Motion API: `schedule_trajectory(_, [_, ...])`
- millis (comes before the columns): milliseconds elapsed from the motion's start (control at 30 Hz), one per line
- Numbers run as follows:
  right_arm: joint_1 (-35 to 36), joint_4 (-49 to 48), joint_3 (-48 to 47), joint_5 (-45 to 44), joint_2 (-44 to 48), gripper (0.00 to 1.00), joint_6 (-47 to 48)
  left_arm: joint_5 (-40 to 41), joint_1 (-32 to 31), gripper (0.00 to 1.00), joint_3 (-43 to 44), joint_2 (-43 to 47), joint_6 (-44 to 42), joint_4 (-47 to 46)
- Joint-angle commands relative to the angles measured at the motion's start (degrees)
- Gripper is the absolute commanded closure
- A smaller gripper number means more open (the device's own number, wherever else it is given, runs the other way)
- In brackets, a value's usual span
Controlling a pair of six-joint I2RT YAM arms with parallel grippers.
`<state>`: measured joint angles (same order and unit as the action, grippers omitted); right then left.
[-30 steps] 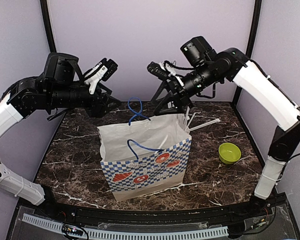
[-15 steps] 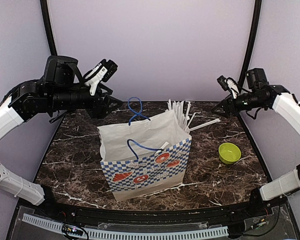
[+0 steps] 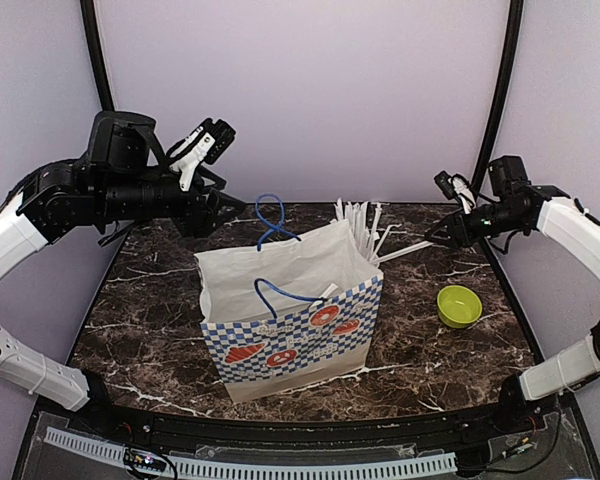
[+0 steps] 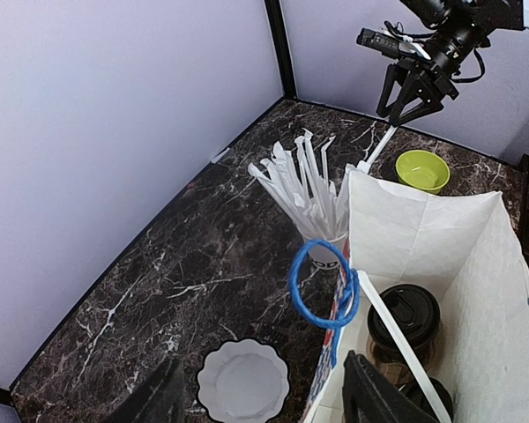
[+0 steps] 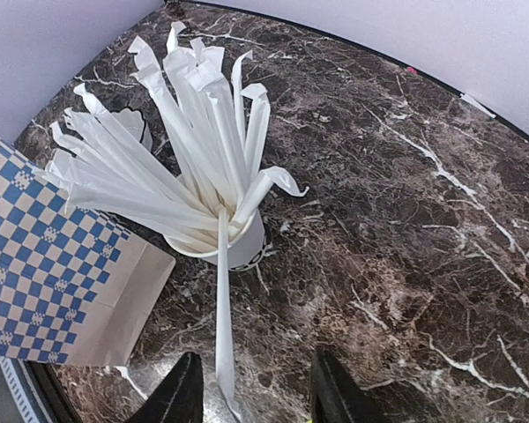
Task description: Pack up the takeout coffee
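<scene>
The two takeout coffee cups stand inside the checkered paper bag (image 4: 423, 229). One black lid (image 4: 406, 313) shows fully, and the second cup (image 4: 428, 397) is partly cut off at the frame edge. A wrapped straw (image 4: 397, 344) leans inside the bag. My left gripper (image 4: 264, 397) is open and empty, high above the bag's back left corner (image 3: 220, 205). My right gripper (image 5: 256, 392) is open at the right back of the table (image 3: 442, 228). A long straw (image 5: 222, 326) sticks out of the white straw cup (image 5: 220, 242) toward it, ungripped.
The bag (image 3: 290, 310) stands mid-table with blue handles. The straw cup (image 3: 365, 225) is behind its right corner. A lime-green bowl (image 3: 459, 305) sits at the right. A white fluted dish (image 4: 243, 383) lies behind the bag. Walls enclose the back and sides.
My right arm swung from above the bag's back edge out to the right side of the table, and now faces the straw cup. The left arm has not moved.
</scene>
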<state>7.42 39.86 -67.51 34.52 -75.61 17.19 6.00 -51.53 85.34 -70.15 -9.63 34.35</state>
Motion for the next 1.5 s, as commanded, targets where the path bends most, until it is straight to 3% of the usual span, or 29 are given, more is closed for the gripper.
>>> schedule_trajectory(0, [-0.3, 0.1, -0.2, 4.5, -1.4, 0.59, 0.6, -0.5, 0.2, 0.37, 0.4, 2.3, 1.2, -0.8])
schedule_trajectory(133, [-0.4, 2.2, -0.5, 6.1, -2.6, 0.60, 1.3, 3.9, 0.2, 0.37, 0.4, 3.2, 2.6, -1.3])
schedule_trajectory(300, [-0.3, 3.1, -0.9, 6.6, -2.8, 1.00, 1.7, 17.5, 0.7, 0.35, 0.3, 3.6, 4.0, -1.5])
schedule_trajectory(567, [-0.3, 10.9, -7.3, 8.0, -1.4, 1.00, 4.5, 20.9, 5.9, 0.31, -1.5, 6.1, 6.5, -2.5])
schedule_trajectory(700, [-0.4, 16.1, -12.3, 8.3, 2.3, 1.00, 6.7, 21.6, 11.7, 0.31, -2.0, 5.7, 8.2, -2.5])
schedule_trajectory(1000, [-0.5, 26.5, -26.7, 6.4, 9.8, 1.00, 13.1, 16.3, 21.6, 0.31, -3.3, 2.9, 11.5, -4.9])
schedule_trajectory(1167, [-0.5, 31.6, -36.5, 13.1, 12.7, 1.00, 15.4, 14.1, 23.7, 0.31, -1.7, 0.5, 11.9, -4.9])
schedule_trajectory(1300, [0.3, 40.5, -37.7, 22.6, 11.2, 1.00, 24.5, 12.7, 23.9, 0.31, -1.1, -0.4, 12.6, -4.9])
schedule_trajectory(1467, [9.2, 40.8, -33.8, 19.7, 8.2, 1.00, 25.0, 10.5, 23.9, 0.31, -1.5, -0.2, 12.9, -4.8])
